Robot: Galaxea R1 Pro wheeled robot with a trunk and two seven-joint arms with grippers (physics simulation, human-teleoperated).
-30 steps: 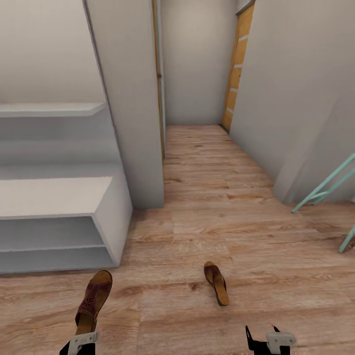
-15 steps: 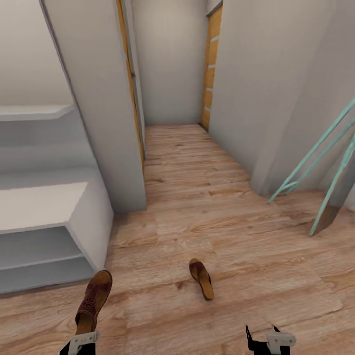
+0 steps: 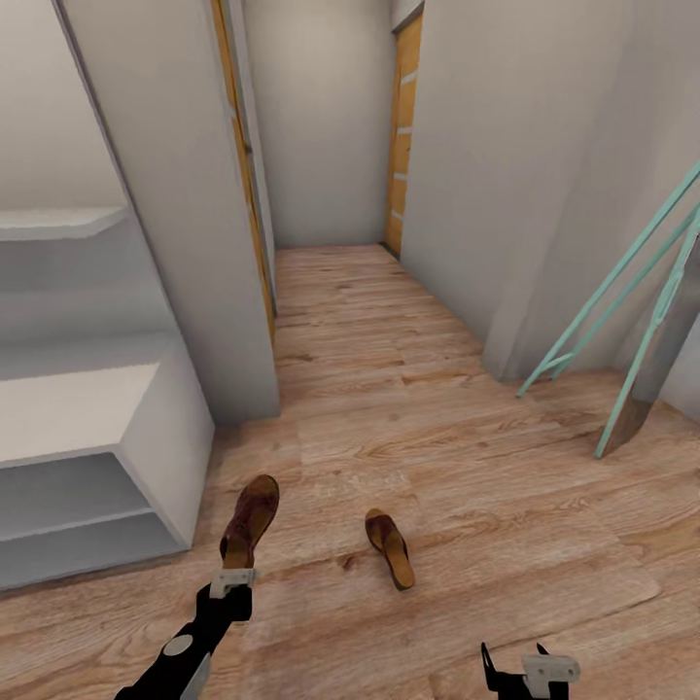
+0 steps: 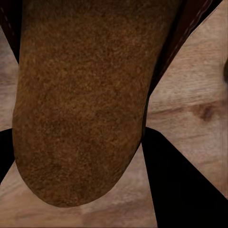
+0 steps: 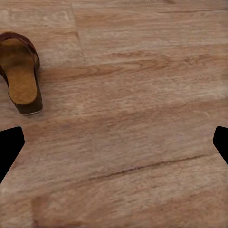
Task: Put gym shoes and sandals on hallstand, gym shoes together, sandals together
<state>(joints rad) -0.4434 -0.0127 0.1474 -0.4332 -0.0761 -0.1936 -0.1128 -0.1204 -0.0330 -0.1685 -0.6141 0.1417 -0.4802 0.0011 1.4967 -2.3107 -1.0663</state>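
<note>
One dark brown sandal hangs above the corridor floor, held at its heel by my left gripper, which is shut on it. Up close in the left wrist view, this sandal spreads between the black fingers. The second sandal lies on the planks just right of the first, and it is seen as a tan-insoled sandal in the right wrist view. My right gripper is low at the front, open and empty. The pale grey hallstand stands at the left. The gym shoes are out of view.
A grey wall pillar rises just beyond the hallstand's right end. A teal ladder-like frame leans at the right wall. The corridor runs ahead to an orange door.
The camera has swung right, sliding the hallstand leftward in view. My left arm has reached forward and to the right, carrying its sandal closer to the one on the floor.
</note>
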